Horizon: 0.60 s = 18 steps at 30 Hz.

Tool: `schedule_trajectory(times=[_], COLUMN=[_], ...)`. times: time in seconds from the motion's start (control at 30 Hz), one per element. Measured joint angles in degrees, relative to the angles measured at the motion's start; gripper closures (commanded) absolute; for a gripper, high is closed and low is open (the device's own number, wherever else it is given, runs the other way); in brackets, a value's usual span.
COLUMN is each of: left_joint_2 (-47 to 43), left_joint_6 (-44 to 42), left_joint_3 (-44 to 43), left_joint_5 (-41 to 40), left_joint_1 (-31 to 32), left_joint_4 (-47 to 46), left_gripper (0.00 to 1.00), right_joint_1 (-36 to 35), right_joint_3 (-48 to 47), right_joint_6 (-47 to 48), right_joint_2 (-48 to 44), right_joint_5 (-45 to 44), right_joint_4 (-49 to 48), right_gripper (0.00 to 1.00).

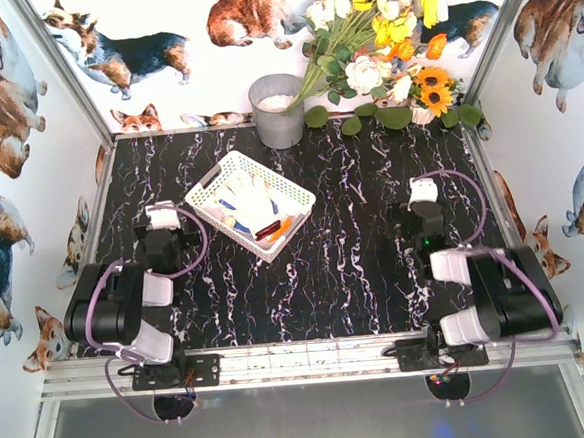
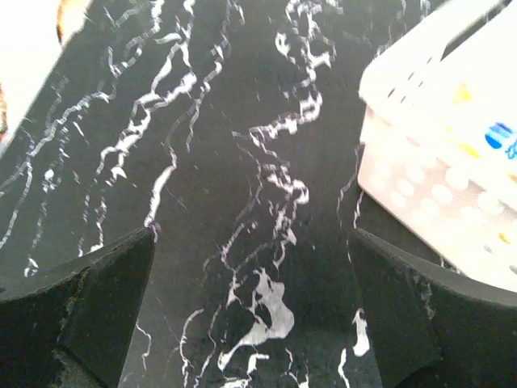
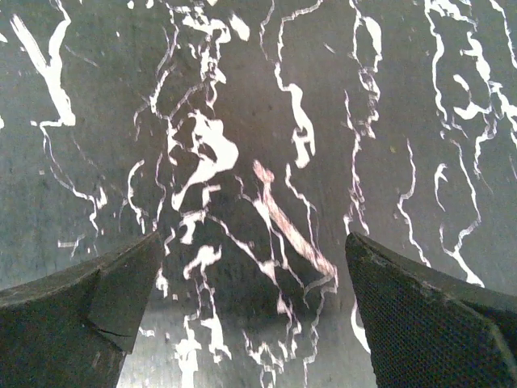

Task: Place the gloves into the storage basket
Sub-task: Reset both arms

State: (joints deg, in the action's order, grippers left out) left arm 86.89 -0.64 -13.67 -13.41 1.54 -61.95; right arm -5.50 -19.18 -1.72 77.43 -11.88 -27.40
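The gloves [image 1: 254,204] are lying piled inside the storage basket [image 1: 209,177] on the marbled worktop [image 1: 355,265]. The left tool [image 2: 254,319] is hovering spread wide just beside the basket, gripping nothing; the right tool [image 3: 250,315] is gaping likewise, well apart from it

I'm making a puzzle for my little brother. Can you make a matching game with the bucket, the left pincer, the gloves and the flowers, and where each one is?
Things:
1. grey metal bucket
2. left pincer
3. gloves
4. flower bouquet

Places:
A. lying inside the white storage basket
B. at the back, toward the right corner
C. open, above bare table beside the basket
D. standing at the back, behind the basket

Pairs: 1-D, 2-C, 3-A, 4-B
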Motion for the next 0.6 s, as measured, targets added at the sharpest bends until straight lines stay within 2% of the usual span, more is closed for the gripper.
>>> schedule_trajectory(times=[0.13, 0.6], left_joint_2=[2.4, 2.4], left_joint_6=[-1.0, -0.9], left_joint_3=[-1.4, -3.6], left_joint_5=[0.6, -1.0], left_joint_1=[0.1, 0.1], left_joint_4=[1.7, 0.8], left_gripper=[0.0, 0.0], right_joint_1=[0.4, 2.1], right_joint_3=[1.0, 1.3], right_joint_6=[1.3, 1.6], right_joint_2=[6.6, 6.7], right_joint_5=[1.2, 4.5], right_joint_4=[-11.5, -17.8], right_gripper=[0.0, 0.0])
